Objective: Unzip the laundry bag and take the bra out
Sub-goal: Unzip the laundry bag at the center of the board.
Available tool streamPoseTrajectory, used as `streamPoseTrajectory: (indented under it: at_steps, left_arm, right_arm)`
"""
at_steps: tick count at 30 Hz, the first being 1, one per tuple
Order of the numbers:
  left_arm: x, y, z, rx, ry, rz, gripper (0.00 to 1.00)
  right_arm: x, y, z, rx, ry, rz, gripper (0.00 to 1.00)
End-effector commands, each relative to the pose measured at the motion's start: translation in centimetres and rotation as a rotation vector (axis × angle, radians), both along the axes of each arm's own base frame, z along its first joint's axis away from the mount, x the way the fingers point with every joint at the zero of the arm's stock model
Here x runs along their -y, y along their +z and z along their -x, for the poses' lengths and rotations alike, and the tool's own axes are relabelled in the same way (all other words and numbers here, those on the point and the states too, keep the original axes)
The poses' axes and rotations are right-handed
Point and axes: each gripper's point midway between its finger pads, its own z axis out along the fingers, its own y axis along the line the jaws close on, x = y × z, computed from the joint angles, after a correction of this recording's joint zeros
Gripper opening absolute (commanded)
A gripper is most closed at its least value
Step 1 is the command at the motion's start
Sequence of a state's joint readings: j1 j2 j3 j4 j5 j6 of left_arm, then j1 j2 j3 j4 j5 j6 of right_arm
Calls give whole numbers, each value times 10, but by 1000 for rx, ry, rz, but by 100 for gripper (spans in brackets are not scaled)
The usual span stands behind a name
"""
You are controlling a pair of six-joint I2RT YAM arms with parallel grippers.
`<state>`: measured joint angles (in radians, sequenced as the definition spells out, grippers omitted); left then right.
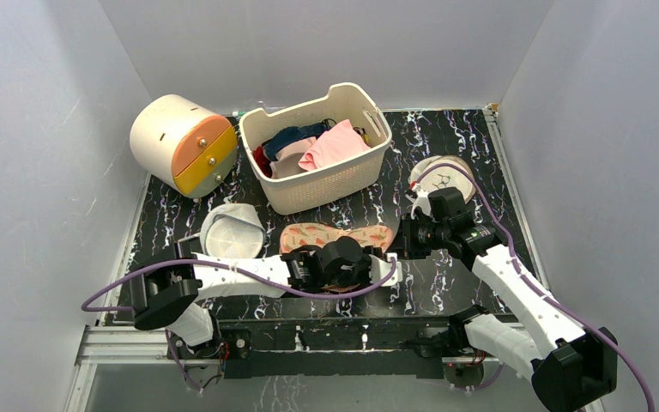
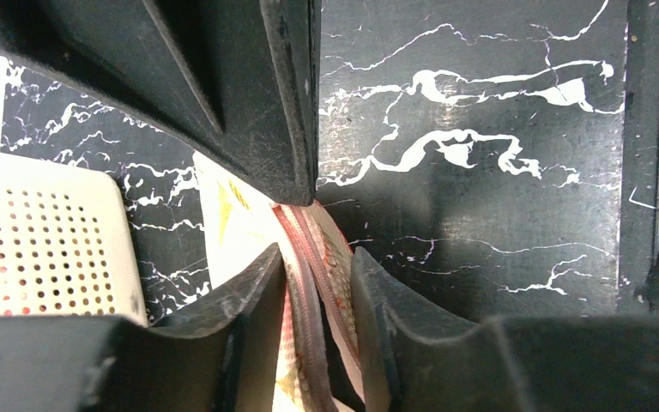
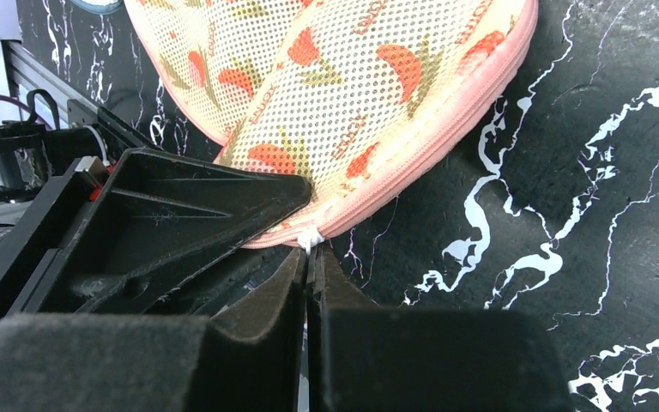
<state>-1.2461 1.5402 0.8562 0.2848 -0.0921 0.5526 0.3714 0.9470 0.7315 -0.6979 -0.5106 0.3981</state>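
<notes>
The black marbled table [image 1: 480,150] spread wide, and the white basket [image 1: 317,187] sat towards the back, heaped with garments. Just in front of it lay the laundry bag [image 1: 369,234], its right end held up off the table, floral mesh up, its pink zip edge closed along the stretch the right wrist view showed. The left gripper [image 2: 317,266] was in at the bag's near rim, fingers nearly together with the pink trim pinched between them. The right gripper [image 3: 309,262] was raised at the bag's right end, jaws pressed tight, and there it was: the small white zip pull [image 3: 310,238], nipped at their tips.
</notes>
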Motion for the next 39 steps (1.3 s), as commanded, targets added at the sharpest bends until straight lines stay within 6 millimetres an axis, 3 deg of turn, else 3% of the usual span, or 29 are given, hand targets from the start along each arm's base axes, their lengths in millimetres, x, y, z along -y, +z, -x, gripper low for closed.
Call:
streamPoseTrajectory:
  at_steps: [1, 3, 9, 21, 39]
  left_arm:
    - [0, 20, 0, 20, 10, 43, 17]
    - [-4, 25, -4, 42, 27, 53, 10]
    - [-12, 37, -6, 83, 40, 80, 0]
    - [-31, 70, -9, 174, 57, 143, 0]
    - [-49, 101, -18, 282, 104, 223, 0]
  right_arm:
    - [-6, 28, -13, 82, 6, -34, 0]
    - [-6, 27, -13, 74, 5, -30, 0]
    - [-5, 31, -14, 81, -4, -28, 0]
    - [14, 21, -22, 53, -108, 79, 0]
    - [26, 1, -49, 60, -179, 48, 0]
